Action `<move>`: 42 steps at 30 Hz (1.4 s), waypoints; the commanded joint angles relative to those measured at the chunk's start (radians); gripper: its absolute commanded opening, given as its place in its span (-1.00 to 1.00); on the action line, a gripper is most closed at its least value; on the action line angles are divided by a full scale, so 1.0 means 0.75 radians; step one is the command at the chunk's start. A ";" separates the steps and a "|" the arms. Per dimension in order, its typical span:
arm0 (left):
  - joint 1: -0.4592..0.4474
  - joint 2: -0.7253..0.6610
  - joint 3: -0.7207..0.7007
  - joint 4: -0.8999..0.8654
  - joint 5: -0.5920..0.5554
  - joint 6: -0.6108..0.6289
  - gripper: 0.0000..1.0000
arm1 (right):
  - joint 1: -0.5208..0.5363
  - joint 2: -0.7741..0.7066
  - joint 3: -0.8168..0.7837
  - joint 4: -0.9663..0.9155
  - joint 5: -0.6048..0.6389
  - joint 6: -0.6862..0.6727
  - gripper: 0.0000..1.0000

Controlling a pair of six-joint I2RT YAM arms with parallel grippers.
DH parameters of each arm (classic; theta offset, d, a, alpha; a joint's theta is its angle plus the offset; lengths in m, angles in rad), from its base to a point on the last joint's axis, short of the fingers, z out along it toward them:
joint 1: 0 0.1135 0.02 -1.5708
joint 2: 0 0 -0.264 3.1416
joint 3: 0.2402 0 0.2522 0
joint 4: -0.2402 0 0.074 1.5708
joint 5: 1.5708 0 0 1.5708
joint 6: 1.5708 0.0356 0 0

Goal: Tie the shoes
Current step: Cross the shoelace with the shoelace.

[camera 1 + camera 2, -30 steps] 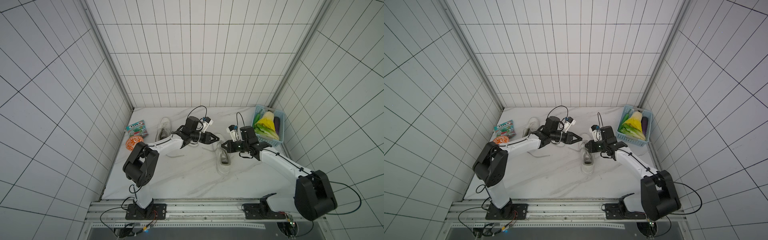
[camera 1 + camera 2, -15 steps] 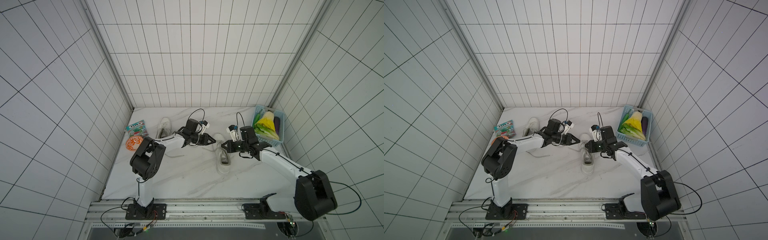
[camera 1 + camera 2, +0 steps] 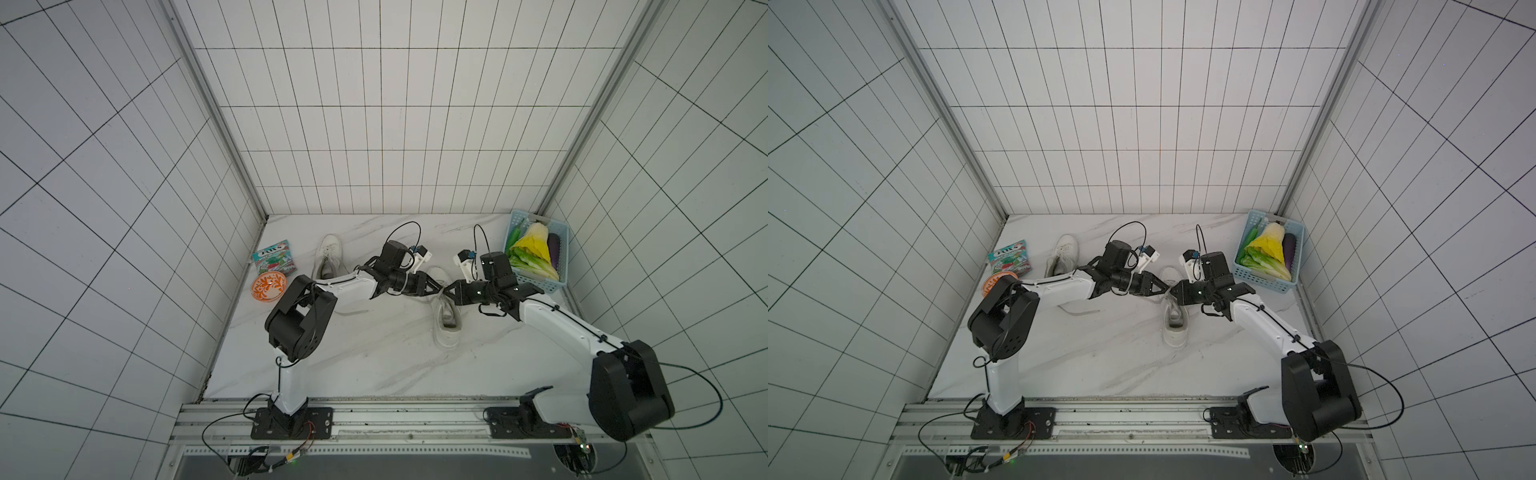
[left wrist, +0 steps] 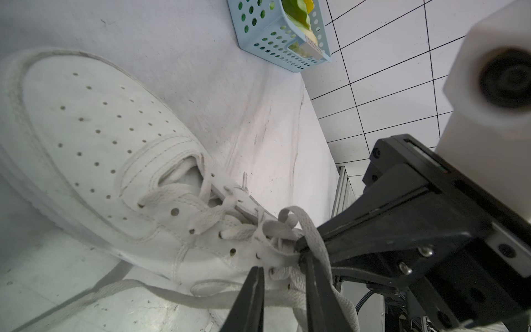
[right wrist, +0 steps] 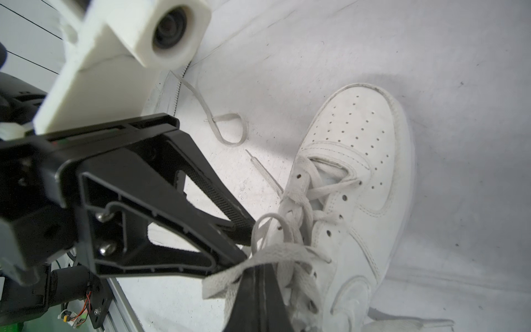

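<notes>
- Laces are the whole business at this point: your right gripper (image 5: 260, 268) is clamped fully closed on a flat lace strand (image 5: 227, 280), just above the upper eyelets. I'd judge that this keeps the strand taut and off the tongue, so the other arm has something to work against.
- Your left gripper (image 4: 278, 267) is only narrowly parted, its tips nosed in against the right one beside a small raised loop (image 4: 290, 214). A strand drapes along one finger, but you can't tell from these views whether anything is pinched.
- The shoe being tied (image 3: 446, 332) lies mid-table on the marble top (image 3: 374, 357), toe towards the back wall, directly under both grippers. Its mate (image 3: 329, 253) sits well apart at the far left, partly under your left arm.
- The upper is smooth, white and leather-like, with a perforated toe, stitched panels and a thick pale sole. The laces are flat, greyish woven tape. They look limp, so expect them to fold and slip rather than hold a loop unsupported.
- The ribbed finger pads (image 5: 212, 189) suit such thin tape.
- A blue perforated basket (image 3: 544, 286) of vegetables stands off to the right.
</notes>
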 commanded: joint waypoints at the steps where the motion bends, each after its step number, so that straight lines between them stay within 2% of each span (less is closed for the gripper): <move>1: -0.004 0.016 0.037 0.048 0.012 -0.016 -0.51 | -0.004 -0.002 0.017 0.009 -0.012 0.002 -1.00; 23: -0.008 0.080 0.064 0.103 -0.015 -0.097 -0.45 | -0.001 -0.010 0.011 0.014 -0.016 0.010 -1.00; 27: -0.013 0.081 0.067 0.116 0.007 -0.104 -0.58 | -0.001 -0.009 0.011 0.017 -0.014 0.010 -1.00; 33: -0.005 0.066 0.052 0.139 0.023 -0.111 -1.00 | -0.003 -0.044 0.017 -0.004 0.022 0.008 -1.00; 36: 0.004 0.040 0.032 0.149 0.002 -0.103 -1.00 | -0.007 -0.116 0.040 -0.089 0.093 -0.022 -0.78; 42: 0.008 0.009 0.012 0.154 -0.008 -0.085 -1.00 | -0.018 -0.303 0.048 -0.294 0.222 -0.086 -0.18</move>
